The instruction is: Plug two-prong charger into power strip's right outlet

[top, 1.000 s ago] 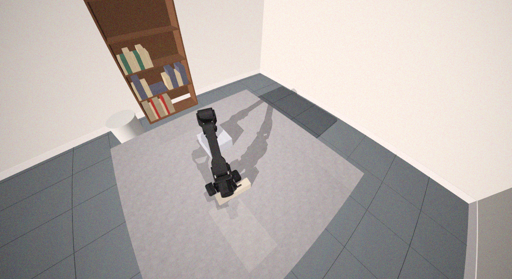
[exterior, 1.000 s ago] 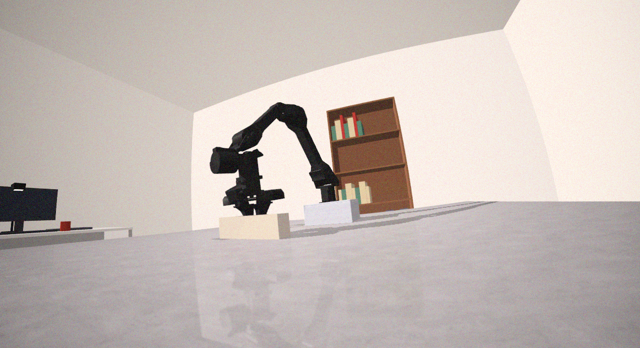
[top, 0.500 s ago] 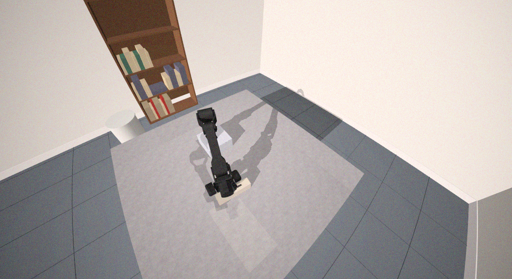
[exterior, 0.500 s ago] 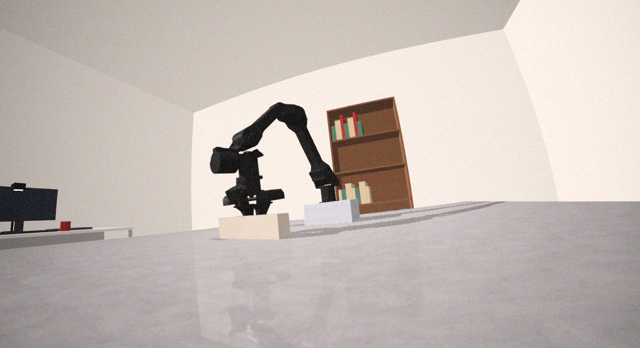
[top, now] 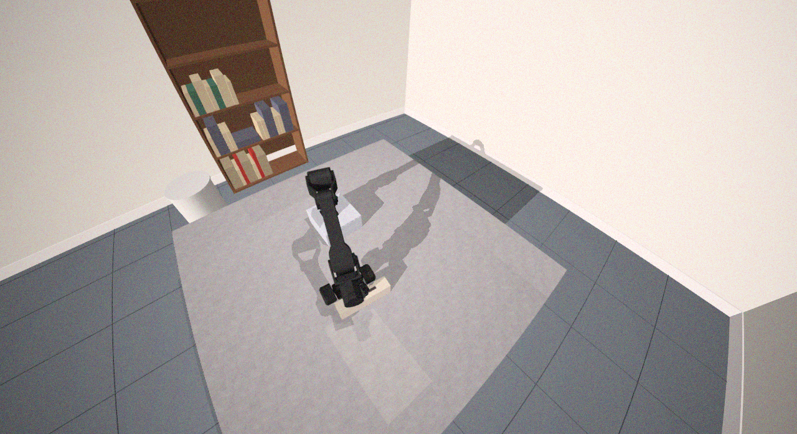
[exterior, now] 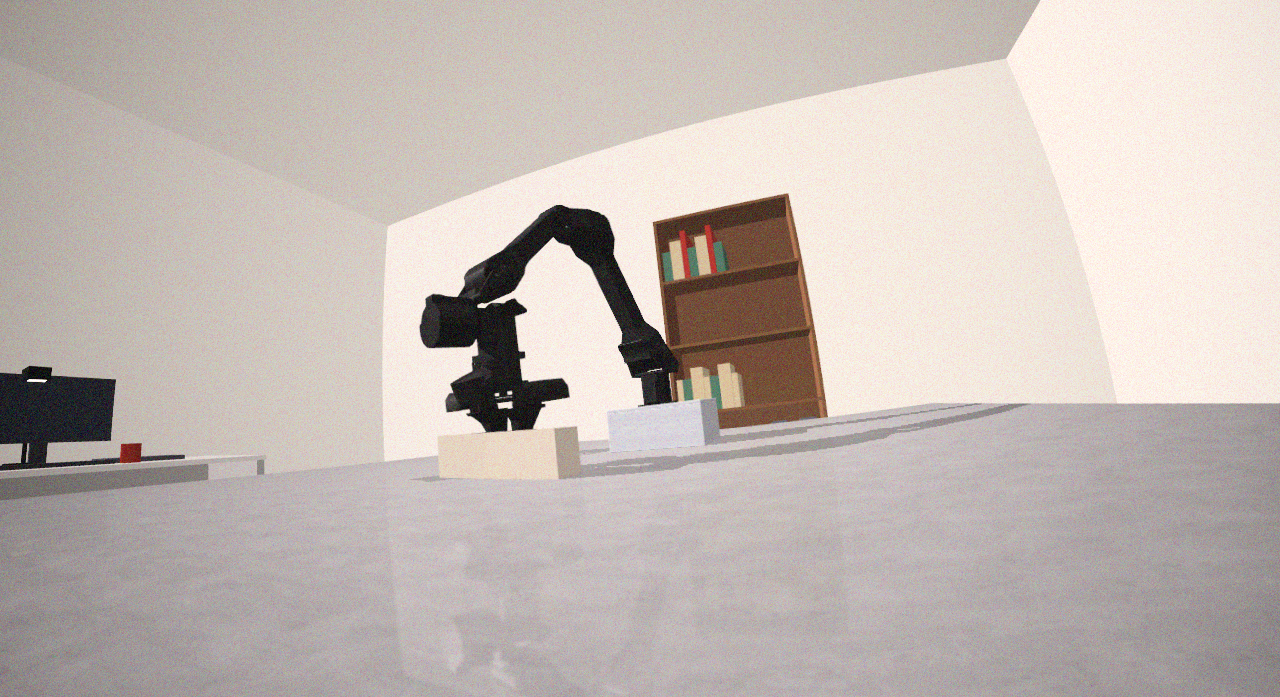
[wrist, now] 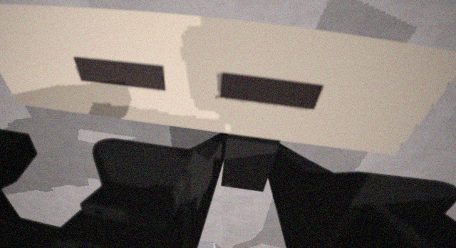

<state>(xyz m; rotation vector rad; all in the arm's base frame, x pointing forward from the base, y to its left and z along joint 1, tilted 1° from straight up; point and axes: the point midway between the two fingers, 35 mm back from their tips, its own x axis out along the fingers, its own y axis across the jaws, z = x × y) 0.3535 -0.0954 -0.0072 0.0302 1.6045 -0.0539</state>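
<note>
The cream power strip (top: 380, 289) (exterior: 505, 456) (wrist: 360, 102) lies on the grey surface. In the wrist view its top shows two dark outlets, one on the left (wrist: 120, 73) and one on the right (wrist: 271, 91); neither has a plug in it. My gripper (top: 350, 299) (exterior: 508, 419) (wrist: 245, 139) is shut on the dark charger (wrist: 247, 173). In the wrist view the charger stands below the right outlet and meets the strip's lower long edge. Its prongs are hidden, and I cannot tell whether it touches the strip. In the top view the arm covers part of the strip.
My arm stands on a white box (top: 349, 217) (exterior: 662, 426) behind the strip. A bookshelf (top: 212, 18) (exterior: 733, 308) and a white cylinder (top: 195, 197) are farther back. A desk (exterior: 234, 466) with a monitor (exterior: 67, 408) and a red cup (exterior: 130, 452) is far left in the exterior view.
</note>
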